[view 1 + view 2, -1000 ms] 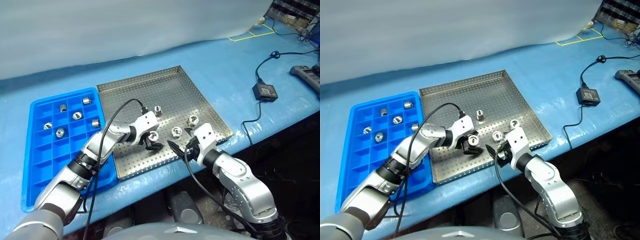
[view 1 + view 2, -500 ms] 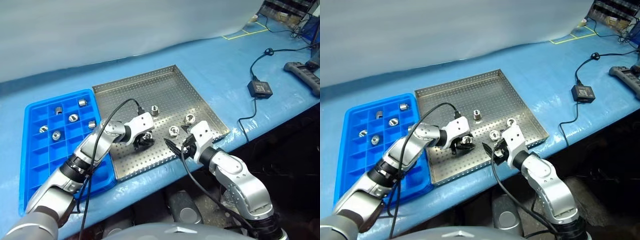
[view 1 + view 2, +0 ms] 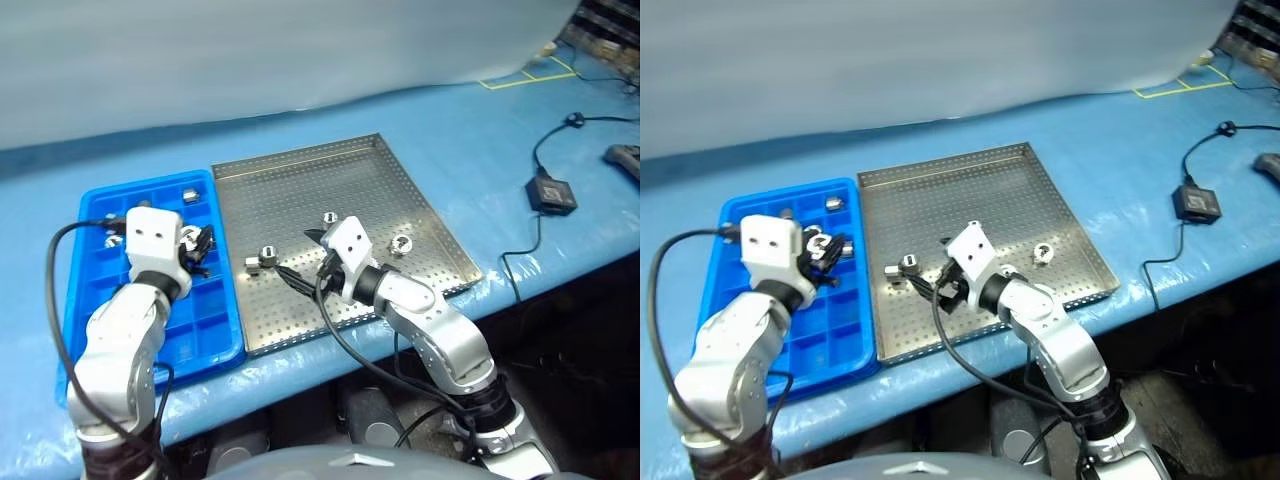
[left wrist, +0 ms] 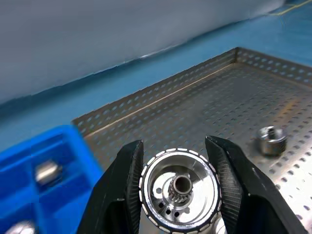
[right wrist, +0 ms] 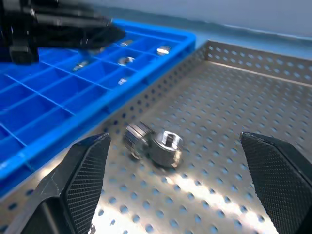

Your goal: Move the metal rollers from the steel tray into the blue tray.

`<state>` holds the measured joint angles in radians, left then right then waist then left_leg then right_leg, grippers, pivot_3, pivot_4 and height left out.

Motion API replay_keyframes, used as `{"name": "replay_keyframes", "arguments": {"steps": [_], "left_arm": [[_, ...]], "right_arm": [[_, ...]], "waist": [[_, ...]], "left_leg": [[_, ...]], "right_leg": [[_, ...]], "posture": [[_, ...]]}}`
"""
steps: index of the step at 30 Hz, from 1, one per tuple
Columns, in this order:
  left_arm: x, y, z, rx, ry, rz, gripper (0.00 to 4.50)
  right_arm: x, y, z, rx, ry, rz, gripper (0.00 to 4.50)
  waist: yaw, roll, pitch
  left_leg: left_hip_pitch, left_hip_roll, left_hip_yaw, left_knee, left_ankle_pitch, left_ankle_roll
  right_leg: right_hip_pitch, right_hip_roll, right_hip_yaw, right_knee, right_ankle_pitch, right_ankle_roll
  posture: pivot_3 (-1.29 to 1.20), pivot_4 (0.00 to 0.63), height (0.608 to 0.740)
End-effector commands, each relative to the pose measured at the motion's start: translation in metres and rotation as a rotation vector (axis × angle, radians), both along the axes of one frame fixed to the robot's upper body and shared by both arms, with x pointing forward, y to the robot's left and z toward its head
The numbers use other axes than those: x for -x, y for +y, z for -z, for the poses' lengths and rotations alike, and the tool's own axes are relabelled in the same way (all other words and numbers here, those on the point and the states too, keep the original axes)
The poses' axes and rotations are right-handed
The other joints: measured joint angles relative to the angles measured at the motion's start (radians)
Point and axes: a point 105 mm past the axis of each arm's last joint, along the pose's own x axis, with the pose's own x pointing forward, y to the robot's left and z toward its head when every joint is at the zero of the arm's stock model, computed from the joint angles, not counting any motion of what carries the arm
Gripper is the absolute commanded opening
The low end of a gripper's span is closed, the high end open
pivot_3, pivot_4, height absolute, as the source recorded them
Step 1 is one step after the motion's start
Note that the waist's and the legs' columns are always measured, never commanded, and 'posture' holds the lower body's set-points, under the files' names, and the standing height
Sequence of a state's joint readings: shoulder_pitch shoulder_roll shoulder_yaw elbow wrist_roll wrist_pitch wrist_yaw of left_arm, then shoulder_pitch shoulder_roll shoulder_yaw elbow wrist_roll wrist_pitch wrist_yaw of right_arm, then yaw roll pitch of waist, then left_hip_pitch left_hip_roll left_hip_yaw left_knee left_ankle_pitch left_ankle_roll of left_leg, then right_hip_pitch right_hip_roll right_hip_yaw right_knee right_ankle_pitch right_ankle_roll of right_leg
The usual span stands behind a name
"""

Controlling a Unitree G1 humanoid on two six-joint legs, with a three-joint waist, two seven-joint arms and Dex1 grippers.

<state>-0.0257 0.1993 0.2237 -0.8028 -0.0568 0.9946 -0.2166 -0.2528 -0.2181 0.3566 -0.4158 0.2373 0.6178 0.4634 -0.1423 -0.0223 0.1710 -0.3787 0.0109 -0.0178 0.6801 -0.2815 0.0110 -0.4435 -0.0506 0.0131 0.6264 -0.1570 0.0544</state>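
One metal roller [image 4: 178, 190] sits clamped between the left gripper [image 3: 830, 250]'s fingers, held above the blue tray [image 3: 845, 345] at centre-left. Another roller [image 5: 155, 143] lies on the steel tray [image 3: 1020, 190] mid-frame, just ahead of the right gripper [image 3: 292, 280], whose fingers stand wide apart.

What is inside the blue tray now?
Some metal rollers lie in far compartments of the blue tray. The left gripper, holding another roller, hides part of it.
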Motion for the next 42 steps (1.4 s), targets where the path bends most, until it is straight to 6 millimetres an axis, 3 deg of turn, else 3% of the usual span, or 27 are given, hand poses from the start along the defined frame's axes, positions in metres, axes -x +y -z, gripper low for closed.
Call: {"name": "replay_keyframes", "arguments": {"steps": [1, 5, 9, 19, 33, 38, 41, 42], "left_arm": [[0.024, 0.024, -0.007, -0.076, -0.057, -0.210, 1.75], [0.042, 0.051, 0.007, -0.131, -0.029, -0.394, 1.75], [0.047, 0.065, 0.014, -0.140, -0.026, -0.461, 1.75], [0.027, 0.094, 0.025, -0.162, -0.029, -0.475, 1.75], [0.004, 0.092, 0.043, -0.146, 0.021, -0.386, 1.75], [0.008, 0.093, 0.038, -0.140, 0.004, -0.400, 3.32], [0.008, 0.080, 0.017, -0.146, -0.063, -0.344, 4.34], [0.005, 0.070, 0.005, -0.125, -0.102, -0.292, 4.48]], "right_arm": [[0.005, 0.016, -0.011, -0.042, -0.030, -0.080, 4.50], [0.008, 0.025, -0.010, -0.045, -0.025, -0.136, 4.50], [0.009, 0.029, -0.009, -0.046, -0.024, -0.154, 4.50], [0.012, 0.029, -0.007, -0.060, -0.014, -0.140, 4.50], [0.011, 0.024, -0.005, -0.056, -0.011, -0.111, 4.50], [0.010, 0.021, -0.004, -0.052, -0.011, -0.093, 4.50], [0.009, 0.015, -0.004, -0.046, -0.011, -0.076, 4.50], [0.009, 0.012, -0.004, -0.040, -0.011, -0.066, 4.50]], "waist": [[0.034, -0.001, -0.001], [0.083, -0.003, -0.001], [0.110, -0.003, -0.001], [0.117, -0.004, -0.001], [0.108, -0.004, -0.001], [0.105, -0.004, -0.001], [0.105, -0.005, -0.001], [0.106, -0.005, -0.001]], "left_leg": [[0.000, 0.000, 0.000, 0.001, 0.000, 0.000], [0.000, -0.001, 0.001, 0.003, 0.000, 0.000], [0.000, 0.000, 0.000, 0.003, 0.000, 0.000], [0.000, 0.000, 0.002, 0.003, 0.000, 0.000], [0.000, 0.000, 0.004, 0.002, 0.000, 0.000], [0.000, 0.000, 0.004, 0.002, 0.000, 0.000], [0.000, 0.000, 0.004, 0.002, 0.000, 0.000], [0.000, 0.000, 0.004, 0.002, 0.000, -0.001]], "right_leg": [[0.001, 0.000, 0.000, 0.000, -0.001, -0.002], [0.002, -0.001, 0.001, -0.001, -0.002, -0.003], [0.002, -0.001, -0.001, 0.000, -0.002, -0.004], [0.002, 0.000, -0.001, 0.000, -0.003, -0.005], [0.002, 0.000, -0.001, 0.000, -0.003, -0.005], [0.002, 0.000, -0.001, 0.000, -0.003, -0.005], [0.002, 0.000, -0.001, 0.000, -0.003, -0.005], [0.002, 0.000, -0.001, 0.000, -0.003, -0.005]], "posture": [[-0.01, 0.150, 0.740], [0.00, 0.150, 0.740], [0.03, 0.150, 0.740], [0.00, 0.150, 0.740], [-0.02, 0.150, 0.740], [-0.03, 0.150, 0.740], [-0.04, 0.150, 0.740], [-0.04, 0.150, 0.740]]}}
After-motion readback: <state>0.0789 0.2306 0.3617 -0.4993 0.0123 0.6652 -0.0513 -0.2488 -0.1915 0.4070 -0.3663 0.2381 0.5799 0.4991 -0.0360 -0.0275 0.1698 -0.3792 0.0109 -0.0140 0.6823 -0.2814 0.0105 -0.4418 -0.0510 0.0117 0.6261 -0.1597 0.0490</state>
